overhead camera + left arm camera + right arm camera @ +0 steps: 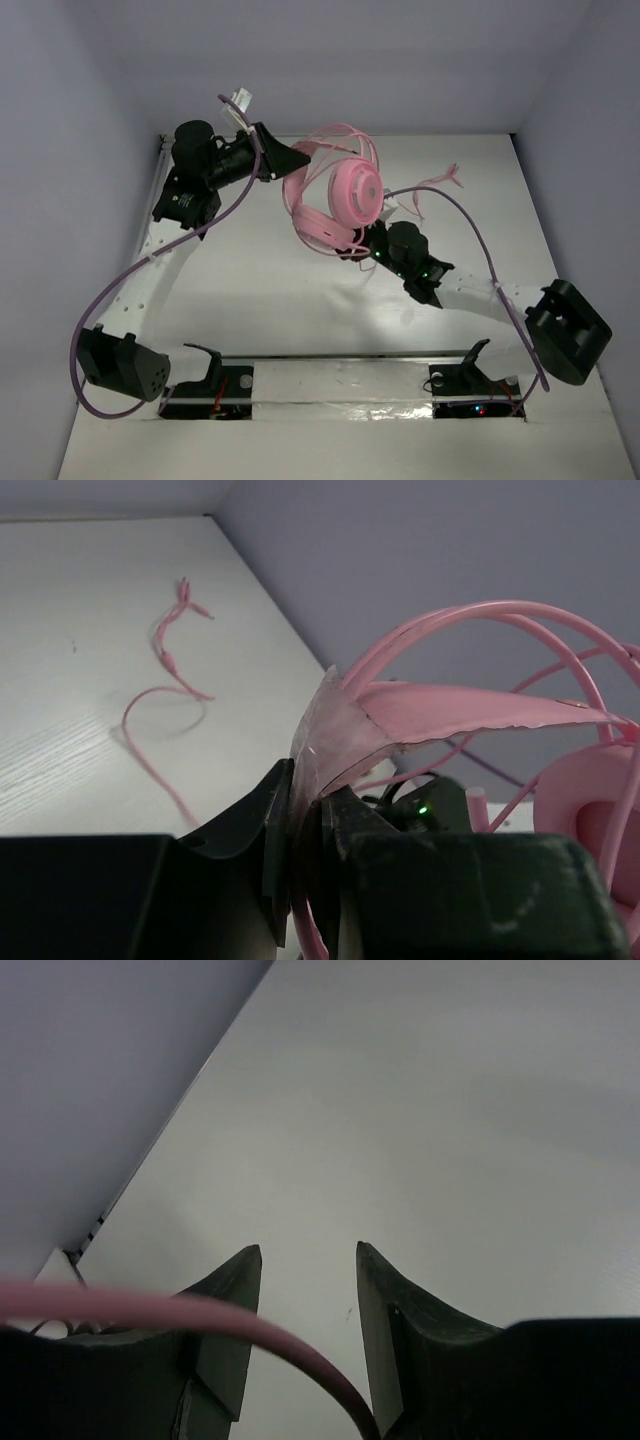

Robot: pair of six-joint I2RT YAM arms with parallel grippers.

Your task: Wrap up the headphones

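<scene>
Nearest the arm bases, the right jaws stand apart under the lifted headphones (340, 200), closed on nothing. In the right wrist view the thin pink cable (200, 1312) runs across in front of one finger and dips down into the gap near the jaws' root. It lies loose there and is not pinched.

Just beyond, the headphones hang clear of the counter (300, 310), with one round cup (355, 192) facing up and out and the other lower, close to the right jaws. Farther back, the left jaws are closed on the flat pink strap (450, 715) of the headband, gripping it near one end, so the whole set hangs from that one hold.

Farthest off, the cable's loose end (440, 180) lies curled on the counter by the back wall.

The risks, as I judge them:
- The cable could slide out of the open right jaws if they move before closing, and the wrap would lose its lead.
- The strap is soft, so a quick swing could twist the cups or pull the strap free.
- The trailing end could catch on the right arm's purple cable (480, 250) as it is drawn in.
</scene>
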